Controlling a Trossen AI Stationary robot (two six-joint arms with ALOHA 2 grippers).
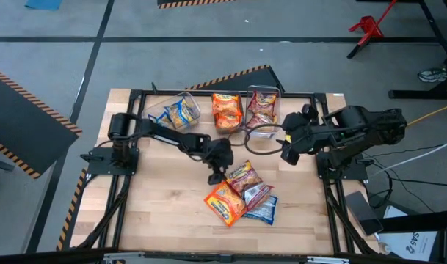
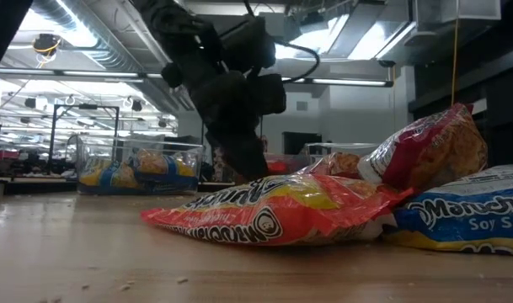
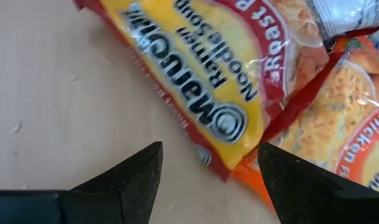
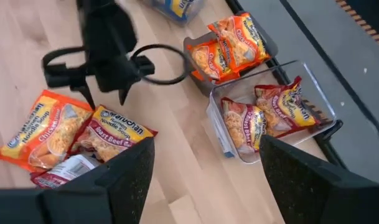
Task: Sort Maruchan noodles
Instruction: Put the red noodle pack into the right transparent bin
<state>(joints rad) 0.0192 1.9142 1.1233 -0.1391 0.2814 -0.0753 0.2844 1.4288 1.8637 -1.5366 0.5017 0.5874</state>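
Table (image 1: 157, 213): light wood, black frame round it, both arms reaching in from the sides.
Left arm: stretched to table centre; left gripper (image 1: 216, 174) pointing down at the edge of the loose pile, fingers (image 3: 136, 171) spread wide, holding nothing, just above the wood beside the red-and-yellow packet.
Right arm: parked at the right side; right gripper (image 1: 288, 150) hovers near the bins, fingers (image 4: 124, 165) apart, empty.
Bins: three bins (image 1: 266, 99) in a row at the far edge, blue-yellow packets in the left one, orange in the middle, red in the right.
Loose pile: four noodle packets (image 1: 241, 194) overlapping at centre front, flat, crinkly, glossy.
Red-and-yellow packet (image 3: 195, 68): Roast Beef print, lying flat, overlapping the orange packet (image 1: 223, 203).
Blue packet (image 1: 263, 210): Soy Sauce label, at the pile's right edge.
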